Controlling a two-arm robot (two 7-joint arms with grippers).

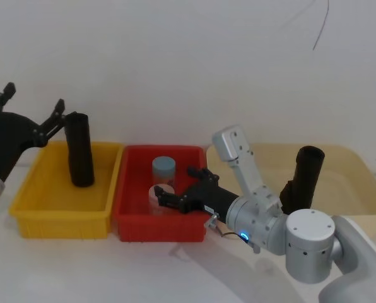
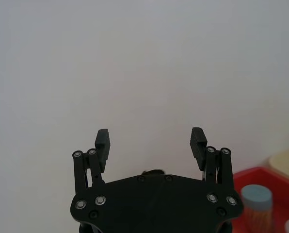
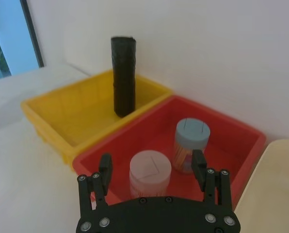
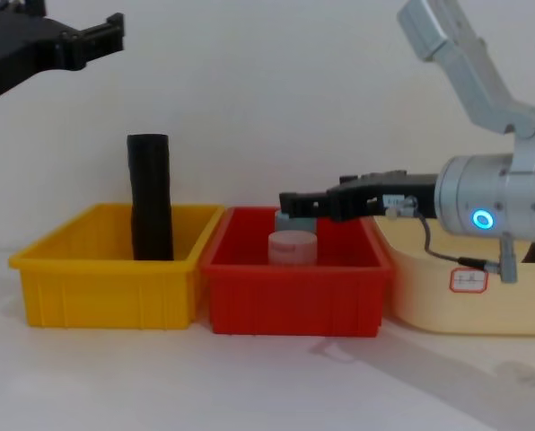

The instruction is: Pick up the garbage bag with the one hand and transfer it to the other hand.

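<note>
Jaws on both grippers were spread, nothing held. The left gripper (image 1: 33,104) hung high above the yellow bin (image 1: 58,224). The right gripper (image 1: 175,183) hovered over the jars (image 1: 163,168) in the red bin (image 1: 159,230). The garbage bag (image 1: 303,177) leaned in the beige tub (image 1: 371,196), well apart from the left gripper. We judged the pick not started; the next move needed a reach to the jars. The bag looked black, matte and stubby, with a wider top.

3 bins (image 1: 62,224) (image 1: 159,228) (image 1: 355,189), 2 jars (image 1: 163,168) (image 1: 154,194), 2 rolls (image 1: 81,150) (image 1: 305,177)
</note>
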